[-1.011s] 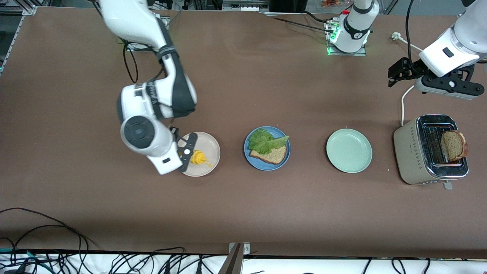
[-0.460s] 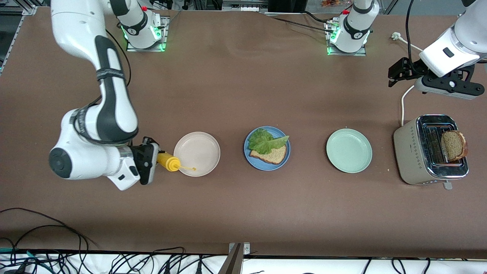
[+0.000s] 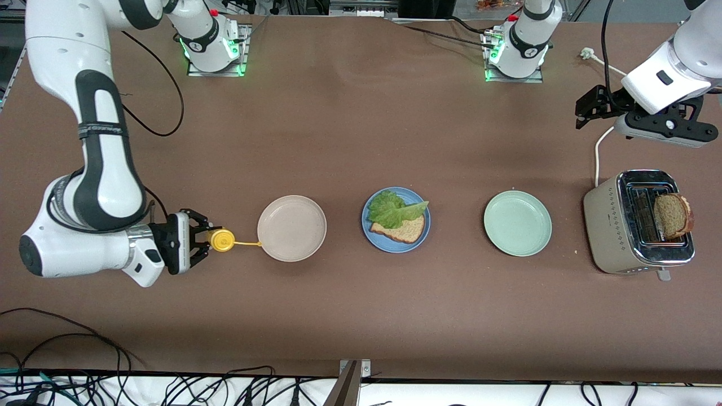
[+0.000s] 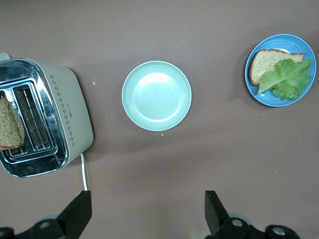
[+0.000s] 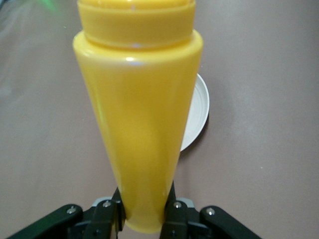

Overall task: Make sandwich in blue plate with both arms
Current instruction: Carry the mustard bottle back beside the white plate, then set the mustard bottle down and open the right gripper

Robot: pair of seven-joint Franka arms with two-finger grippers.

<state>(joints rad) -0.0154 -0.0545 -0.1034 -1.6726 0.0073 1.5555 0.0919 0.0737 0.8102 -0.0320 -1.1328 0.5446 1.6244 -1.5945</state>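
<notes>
The blue plate [image 3: 420, 239] [image 4: 273, 98] sits mid-table with one brown bread slice [image 3: 403, 231] [image 4: 266, 62] on it and a ruffled green lettuce leaf [image 3: 392, 208] [image 4: 290, 77] on top of that slice. A second slice [image 3: 672, 215] [image 4: 9, 124] stands up out of the toaster [image 3: 612, 225] [image 4: 72, 117]. My right gripper [image 3: 206, 239] [image 5: 144, 211] is shut on a yellow squeeze bottle [image 3: 221, 240] [image 5: 139, 114], its nozzle reaching the cream plate's rim. My left gripper [image 3: 586, 110] [image 4: 147, 201] hangs open and empty above the table by the toaster.
A cream-white plate [image 3: 291, 228] [image 5: 198, 112] lies toward the right arm's end of the blue plate. A mint-green plate [image 3: 517, 223] [image 4: 156, 95] lies between the blue plate and the toaster. The toaster's white cord [image 3: 598, 152] runs toward the arm bases.
My right arm has swung from over the cream plate toward its own end of the table, carrying the yellow bottle off the plate. The left arm has not moved.
</notes>
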